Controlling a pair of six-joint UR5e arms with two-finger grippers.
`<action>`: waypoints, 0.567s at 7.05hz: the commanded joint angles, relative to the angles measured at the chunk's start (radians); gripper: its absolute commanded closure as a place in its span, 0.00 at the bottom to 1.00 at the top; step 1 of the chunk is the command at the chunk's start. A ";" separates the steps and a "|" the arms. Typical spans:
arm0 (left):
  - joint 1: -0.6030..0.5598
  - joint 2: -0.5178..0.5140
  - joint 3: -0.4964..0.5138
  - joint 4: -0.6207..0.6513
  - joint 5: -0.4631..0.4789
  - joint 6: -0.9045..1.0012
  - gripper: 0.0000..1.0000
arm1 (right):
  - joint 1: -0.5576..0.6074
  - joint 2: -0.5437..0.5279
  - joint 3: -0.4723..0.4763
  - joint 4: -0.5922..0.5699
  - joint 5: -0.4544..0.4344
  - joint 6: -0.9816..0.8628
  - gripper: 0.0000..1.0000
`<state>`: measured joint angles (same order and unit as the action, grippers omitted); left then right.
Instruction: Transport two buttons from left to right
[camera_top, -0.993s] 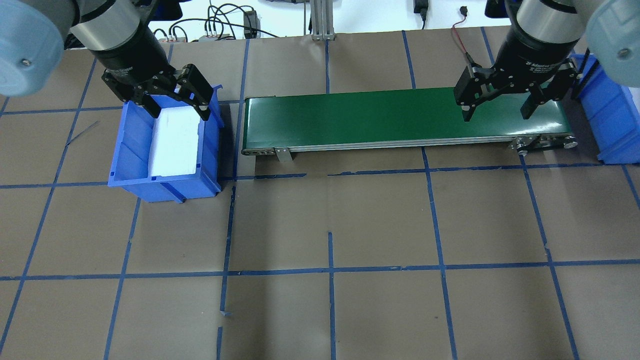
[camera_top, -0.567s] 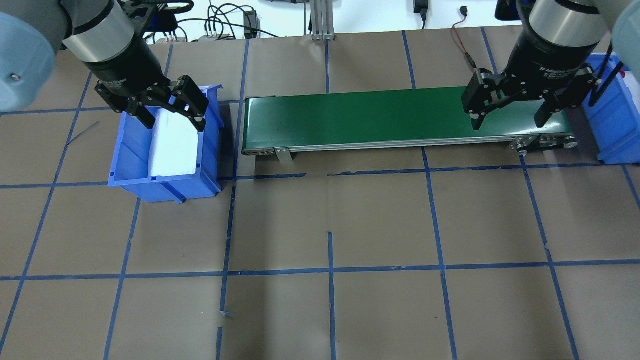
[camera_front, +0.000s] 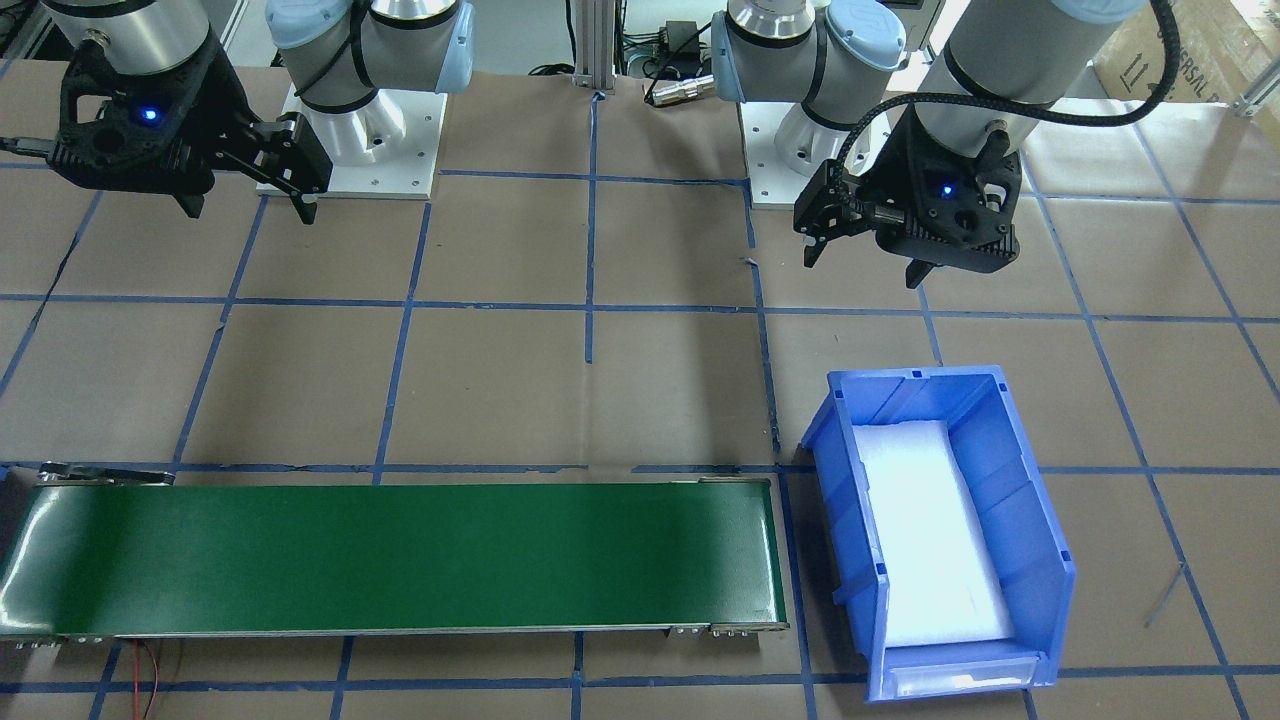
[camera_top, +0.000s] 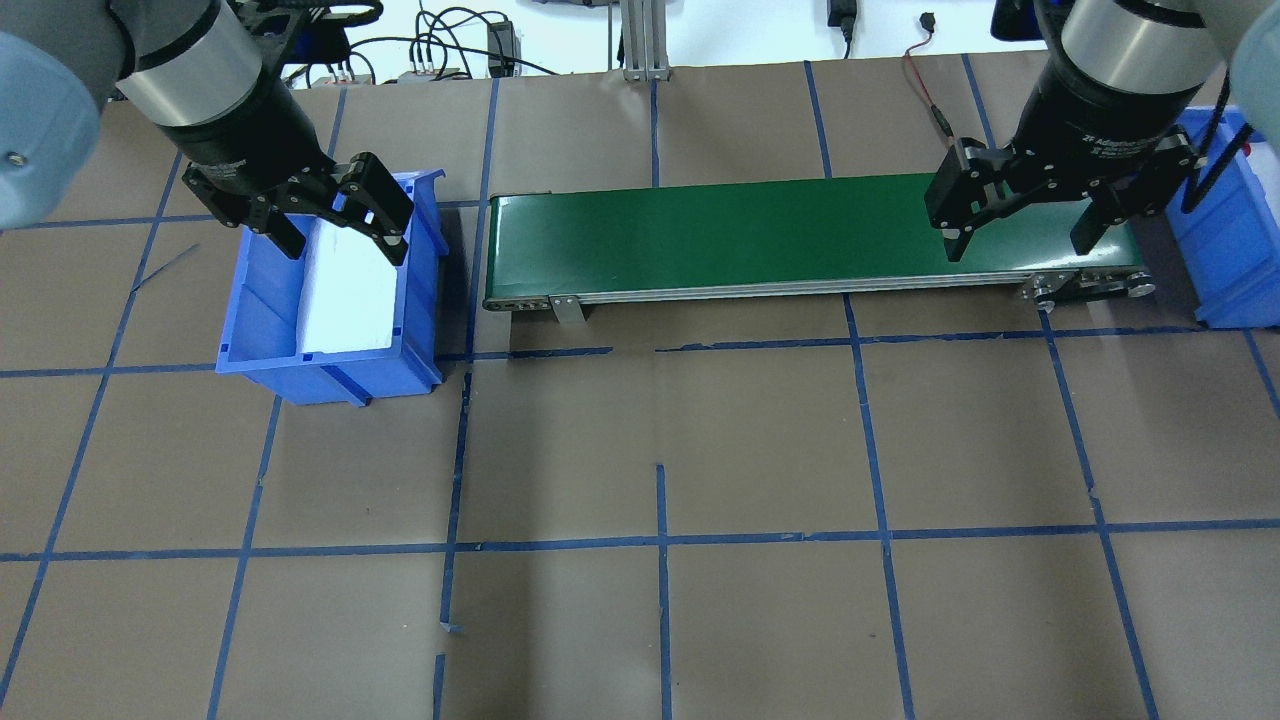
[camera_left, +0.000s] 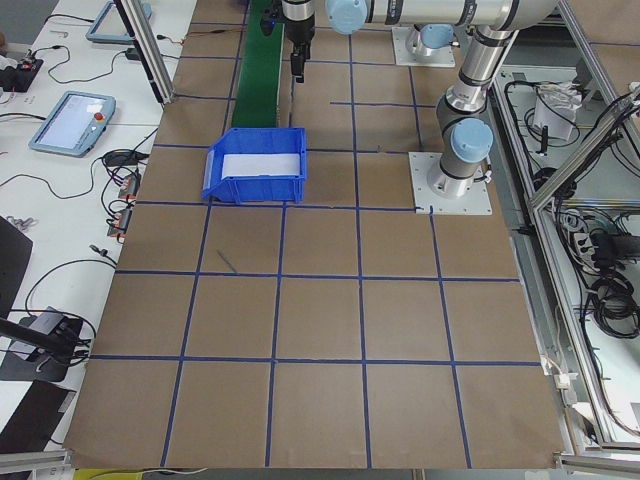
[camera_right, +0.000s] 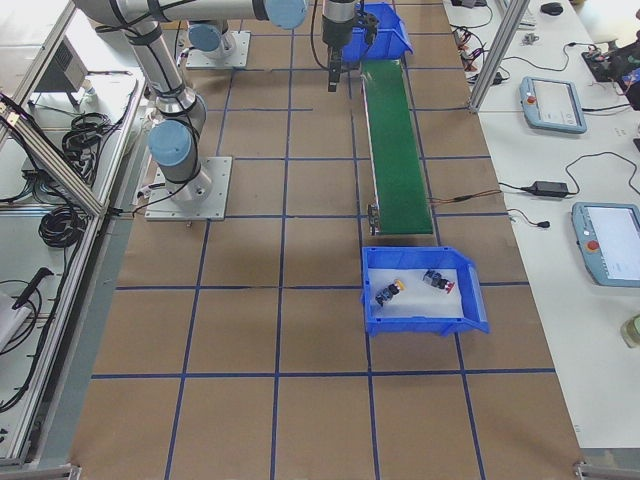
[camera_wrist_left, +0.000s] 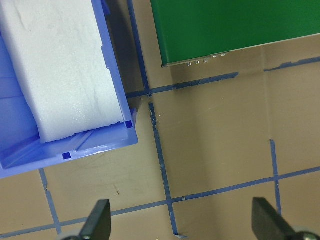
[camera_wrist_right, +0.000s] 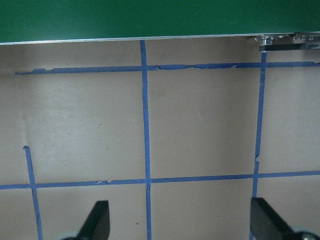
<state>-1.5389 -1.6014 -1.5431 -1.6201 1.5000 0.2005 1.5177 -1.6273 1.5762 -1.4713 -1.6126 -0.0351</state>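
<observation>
Both buttons lie in the right blue bin (camera_right: 420, 320), shown only in the exterior right view: the yellow-capped button (camera_right: 391, 292) at its left, the red-capped button (camera_right: 437, 281) at its right. My left gripper (camera_top: 345, 245) is open and empty, high over bare table beside the left blue bin (camera_top: 260, 300), which holds only white foam (camera_top: 350, 290). My right gripper (camera_top: 1018, 245) is open and empty over bare table on my side of the green conveyor belt (camera_top: 750, 235). In the front-facing view the left gripper (camera_front: 862, 265) and right gripper (camera_front: 248, 208) hang well above the table.
The right bin's edge (camera_top: 1215, 240) shows past the belt's right end. The brown table (camera_top: 660, 450) has a blue tape grid. Cables and a post stand behind the belt (camera_top: 640, 40). The two arm bases (camera_front: 350, 140) sit at the robot's side.
Both grippers have drifted toward the robot's side of the table and stayed open. The right one has also shifted a little to the right.
</observation>
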 joint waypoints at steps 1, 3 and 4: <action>-0.001 0.009 -0.008 -0.007 0.000 0.011 0.00 | -0.001 0.000 0.002 -0.003 -0.001 -0.002 0.00; -0.001 0.003 -0.008 0.000 0.002 0.017 0.00 | -0.001 0.001 0.002 -0.003 -0.003 -0.002 0.00; -0.001 -0.006 0.006 0.002 -0.004 0.016 0.00 | -0.001 0.001 0.002 -0.003 -0.001 -0.003 0.00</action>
<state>-1.5400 -1.5987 -1.5467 -1.6225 1.5002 0.2157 1.5171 -1.6265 1.5780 -1.4741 -1.6144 -0.0372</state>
